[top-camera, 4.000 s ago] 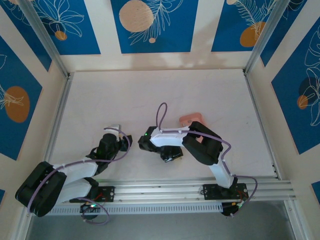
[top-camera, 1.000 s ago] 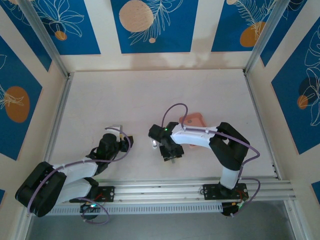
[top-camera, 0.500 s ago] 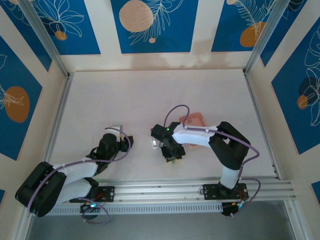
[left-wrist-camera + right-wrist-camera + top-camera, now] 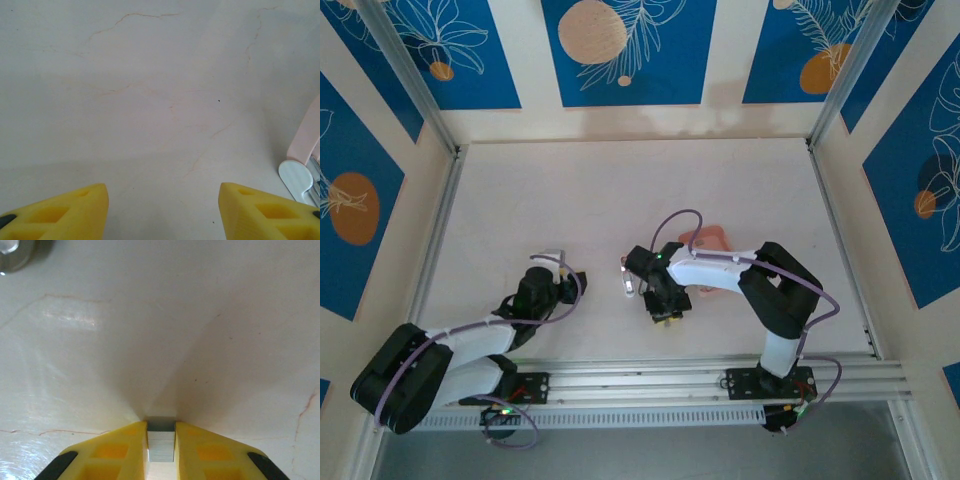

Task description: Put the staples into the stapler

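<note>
Staples [image 4: 161,444] clamped in right gripper [image 4: 161,432], left gripper [image 4: 162,195] jaws apart above table [image 4: 150,75]

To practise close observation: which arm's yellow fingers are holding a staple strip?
The right arm's fingers, closed on a small grey staple strip. The left arm's fingers stand wide apart over bare table, holding nothing.

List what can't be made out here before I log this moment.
Shallow pink tray: top view, right arm covers part; contents unreadable.
Pale pink and white stapler: left wrist view, cut by the right edge.
Thin grey metal staple strip: right wrist view, fingers of the right gripper hide its length.
Shiny round metal object: right wrist view, cropped by the top-left corner.
</note>
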